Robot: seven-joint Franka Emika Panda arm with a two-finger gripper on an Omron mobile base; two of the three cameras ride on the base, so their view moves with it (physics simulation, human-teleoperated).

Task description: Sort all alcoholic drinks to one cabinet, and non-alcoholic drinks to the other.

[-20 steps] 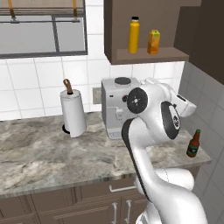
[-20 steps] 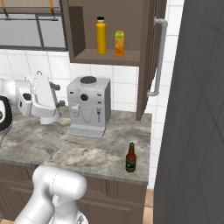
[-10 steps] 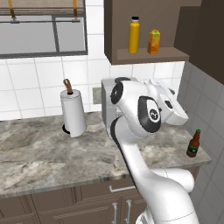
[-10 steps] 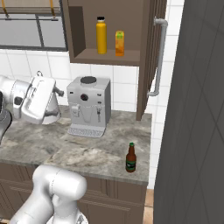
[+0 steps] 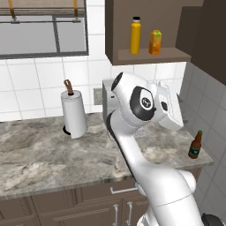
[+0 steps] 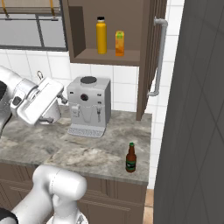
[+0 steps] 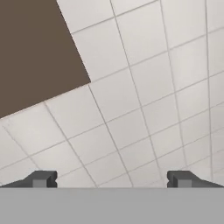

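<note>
We see the gripper in the hand view w/ both finger tips spread fully apart, one at each side of the bottom edge. Nothing sits between them; no contact w/ any object. The gripper faces a white tiled wall, w/ a dark brown cabinet panel in the upper left of that view.

In the base views, we find the white hand raised above the marble counter, in front of the grey coffee machine. The finger tips themselves are too small to resolve there.

Task items:
- Yellow-orange bottle, black cap, upright on the shelf of the open wall cabinet.
- Orange juice carton, just beside the bottle on the same shelf, upright, to its right in both base views.
- Brown beer bottle, green label, upright on the counter near its front right corner, well apart from the gripper and the coffee machine.
- Cabinet door w/ long grey tubular handle stands open at the right side of the shelf.

Other items: a paper towel roll stands upright on the counter at the tiled backsplash, left of the coffee machine. A window is above it. Lower drawers w/ small silver handles run under the counter edge
</note>
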